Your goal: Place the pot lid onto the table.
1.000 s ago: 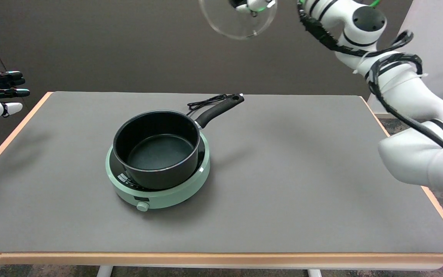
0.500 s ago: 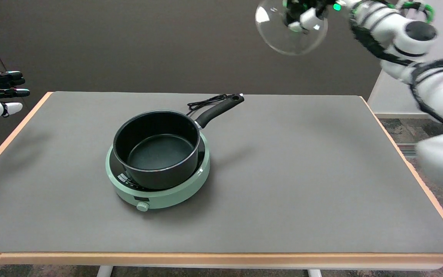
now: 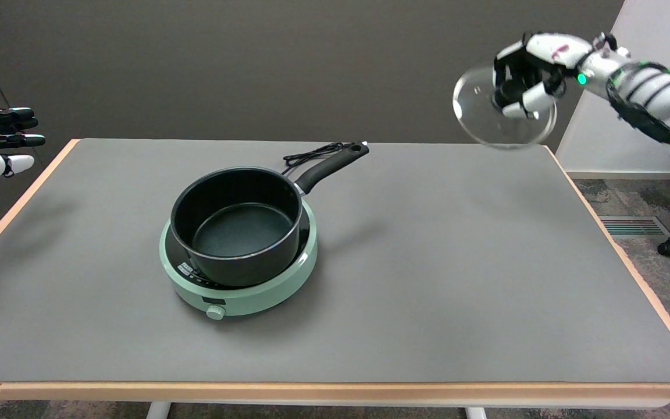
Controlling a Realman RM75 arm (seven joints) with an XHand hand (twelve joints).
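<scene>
The glass pot lid [image 3: 504, 119] has been carried rightward and lower, and is now held tilted in the air by the right hand [image 3: 526, 75] above the table's [image 3: 457, 262] far right corner. No writing is legible.

The robot hand [image 3: 526, 75] hides the pot lid [image 3: 504, 106] knob; its arm is cut off.

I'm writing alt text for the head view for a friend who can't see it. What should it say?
The robot's right hand holds a clear glass pot lid in the air above the far right corner of a grey table. Left of centre, an open black pot with a long handle sits on a pale green cooktop.
</scene>
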